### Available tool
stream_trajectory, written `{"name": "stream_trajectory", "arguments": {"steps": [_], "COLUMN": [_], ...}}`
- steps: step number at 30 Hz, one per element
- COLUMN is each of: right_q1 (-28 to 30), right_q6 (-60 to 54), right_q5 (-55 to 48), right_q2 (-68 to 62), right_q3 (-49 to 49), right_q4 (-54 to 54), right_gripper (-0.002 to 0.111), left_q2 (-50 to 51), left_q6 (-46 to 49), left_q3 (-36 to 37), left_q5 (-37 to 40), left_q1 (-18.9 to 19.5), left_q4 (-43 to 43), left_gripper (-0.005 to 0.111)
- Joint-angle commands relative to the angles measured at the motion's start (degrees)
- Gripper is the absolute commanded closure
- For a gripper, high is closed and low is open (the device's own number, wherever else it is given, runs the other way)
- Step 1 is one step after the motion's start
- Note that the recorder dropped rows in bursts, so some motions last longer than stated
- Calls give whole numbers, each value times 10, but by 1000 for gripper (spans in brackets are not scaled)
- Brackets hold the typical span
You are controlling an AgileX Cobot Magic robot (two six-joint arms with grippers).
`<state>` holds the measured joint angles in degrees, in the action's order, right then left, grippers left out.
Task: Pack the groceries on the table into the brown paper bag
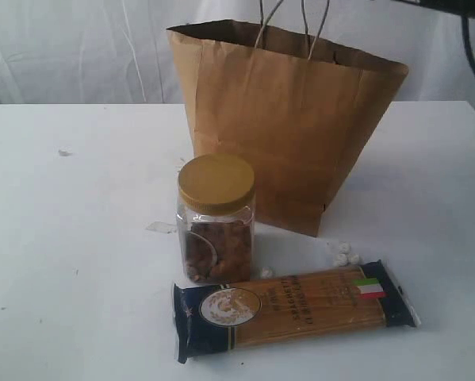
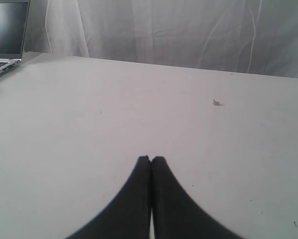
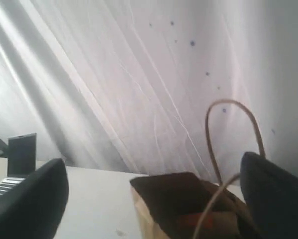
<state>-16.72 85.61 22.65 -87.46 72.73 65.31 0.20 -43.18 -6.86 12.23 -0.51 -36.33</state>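
A: Status?
B: Brown paper bag [image 1: 289,127] stands upright at the back of the worktop [image 1: 63,278], mouth open and handles up, so items can drop in from above.
A: What's not packed?
B: Gold-lidded jar [image 1: 216,218], upright just in front of the bag. Spaghetti pack [image 1: 293,309] lies flat in front of the jar, can't tell if they touch. White pellets [image 1: 342,255] beside it, not cargo.
A: Arms?
B: Right gripper [image 3: 153,194] is above the bag mouth, jaws spread wide, nothing between them. Something red is inside the bag, unidentifiable. Left gripper [image 2: 151,159] is over bare worktop, jaws pressed together, empty. Looks parked out of the way.
A: Next?
B: Probably the jar. It's upright, so an easy side pinch.
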Motion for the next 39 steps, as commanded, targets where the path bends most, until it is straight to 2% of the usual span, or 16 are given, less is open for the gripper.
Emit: {"name": "stream_trajectory", "arguments": {"steps": [1,5,6,7,9,10,13,15,18,20,21,23,25,27,33,39], "right_q1": [1,1,1,1,1,3,3,3,3,6,25,61,78,78,68,45], "right_q6": [3,15,15,24,122,154,160,127,-102,-290,-352,-530,-727,-835,-1043,-1126], "right_q5": [10,13,9,-9,-45,-64,-153,-232,-445,-678,-735,-697,-655,-667,-667,-666], "right_q2": [46,88,97,120,143,154,191,218,244,222,196,146,106,74,36,37], "right_q3": [-1,-1,-1,-1,-2,-9,-33,-62,-148,-201,-225,-255,-242,-239,-240,-246], "right_q4": [5,92,133,245,346,346,346,346,338,194,141,-48,-355,-491,-742,-834], "right_gripper": [22,22,22,23,26,30,50,71,104,108,108,108,108,108,108,108], "left_q2": [-2,-2,-2,-2,-2,-2,-2,-2,-2,-2,-2,-2,-2,-2,-2,-2], "left_q6": [-4,-4,-4,-4,-4,-4,-4,-4,-4,-4,-4,-4,-4,-4,-4,-4], "left_q3": [2,2,2,2,2,2,2,2,2,2,2,2,2,2,2,2], "left_q5": [-2,-2,-2,-2,-2,-2,-2,-2,-2,-2,-2,-1,-2,-1,-2,-2], "left_q1": [-3,-3,-3,-3,-3,-3,-3,-3,-3,-3,-3,-3,-3,-3,-3,-3], "left_q4": [-3,-3,-3,-3,-3,-3,-3,-3,-3,-3,-3,-3,-3,-3,-3,-3], "left_gripper": [107,107,107,107,107,107,107,107,107,107,107,107,107,107,107,107]}}
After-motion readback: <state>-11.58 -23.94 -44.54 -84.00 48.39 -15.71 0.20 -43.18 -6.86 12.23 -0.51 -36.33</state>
